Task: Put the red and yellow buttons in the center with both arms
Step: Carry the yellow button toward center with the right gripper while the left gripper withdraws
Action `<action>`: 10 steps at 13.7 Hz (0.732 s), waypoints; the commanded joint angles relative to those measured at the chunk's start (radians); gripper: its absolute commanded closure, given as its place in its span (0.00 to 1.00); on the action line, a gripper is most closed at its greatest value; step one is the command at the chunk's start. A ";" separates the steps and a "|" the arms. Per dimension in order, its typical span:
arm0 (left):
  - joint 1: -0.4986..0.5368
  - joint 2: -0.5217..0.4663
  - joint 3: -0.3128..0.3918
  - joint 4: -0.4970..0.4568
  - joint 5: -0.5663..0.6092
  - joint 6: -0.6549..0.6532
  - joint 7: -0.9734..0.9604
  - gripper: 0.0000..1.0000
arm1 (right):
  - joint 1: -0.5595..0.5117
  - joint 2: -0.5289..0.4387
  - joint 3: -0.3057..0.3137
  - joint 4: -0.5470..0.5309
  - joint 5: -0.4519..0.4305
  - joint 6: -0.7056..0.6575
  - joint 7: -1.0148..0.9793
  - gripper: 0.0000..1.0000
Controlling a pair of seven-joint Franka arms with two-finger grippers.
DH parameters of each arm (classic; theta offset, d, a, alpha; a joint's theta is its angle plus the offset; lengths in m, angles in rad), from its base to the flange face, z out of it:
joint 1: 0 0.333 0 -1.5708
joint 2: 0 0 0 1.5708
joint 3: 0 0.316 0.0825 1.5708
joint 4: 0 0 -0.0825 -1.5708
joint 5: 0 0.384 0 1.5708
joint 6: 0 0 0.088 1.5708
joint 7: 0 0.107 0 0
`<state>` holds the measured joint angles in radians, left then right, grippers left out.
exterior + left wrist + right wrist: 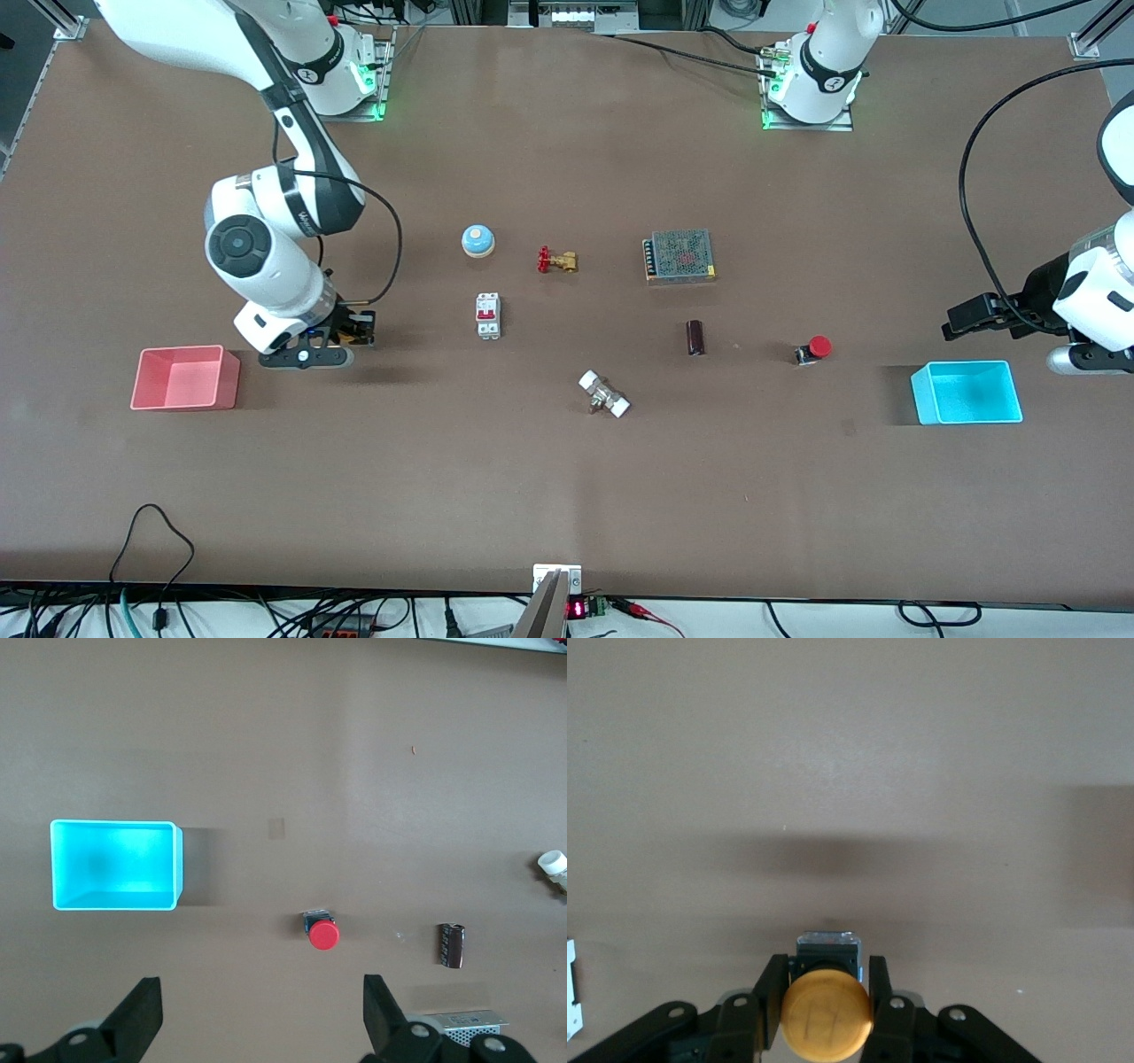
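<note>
The red button (813, 350) lies on the brown tabletop (567, 478) between a dark cylinder and the cyan tray; it also shows in the left wrist view (323, 932). My left gripper (957, 321) is open and empty in the air above the table, beside the cyan tray; its own view (261, 1010) shows the jaws wide apart, clear of the red button. My right gripper (354, 330) is low over the table next to the pink tray. It is shut (827, 979) on the black body of the yellow button (827, 1017).
A pink tray (185, 378) stands at the right arm's end, a cyan tray (967, 392) at the left arm's end. Mid-table lie a blue bell (477, 240), brass valve (556, 260), white breaker (488, 315), power supply (679, 256), dark cylinder (696, 338), and white-capped fitting (604, 394).
</note>
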<state>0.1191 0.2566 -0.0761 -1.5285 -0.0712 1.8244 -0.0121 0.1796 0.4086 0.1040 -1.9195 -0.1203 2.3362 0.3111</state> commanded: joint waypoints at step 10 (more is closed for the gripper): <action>0.033 -0.122 -0.034 0.004 0.054 -0.169 -0.052 0.00 | 0.009 0.065 -0.010 -0.003 -0.033 0.091 0.026 0.78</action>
<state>0.1348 0.1423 -0.0882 -1.5109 -0.0383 1.6675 -0.0501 0.1818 0.4727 0.0991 -1.9197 -0.1280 2.4149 0.3138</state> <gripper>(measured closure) 0.000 0.586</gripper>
